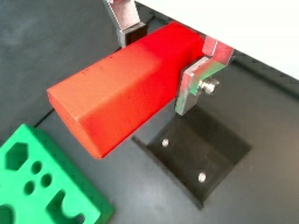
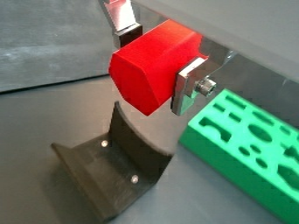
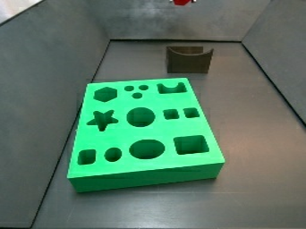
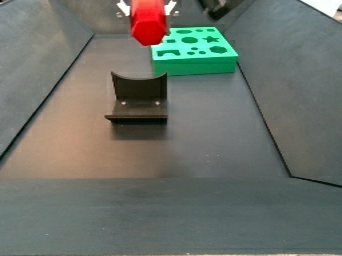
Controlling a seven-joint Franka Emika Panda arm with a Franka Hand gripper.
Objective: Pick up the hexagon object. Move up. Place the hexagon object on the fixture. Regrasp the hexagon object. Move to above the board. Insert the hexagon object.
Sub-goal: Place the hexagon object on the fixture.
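The gripper (image 2: 158, 52), its fingers clamped on the red hexagon bar (image 1: 122, 87), hangs high over the dark fixture (image 4: 135, 98), the bar's long axis lying across the fingers, with the green board (image 3: 149, 134) well apart on the floor.

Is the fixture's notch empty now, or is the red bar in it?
Empty. In both side views the fixture holds nothing; the claw, shut on the red bar, is above it.
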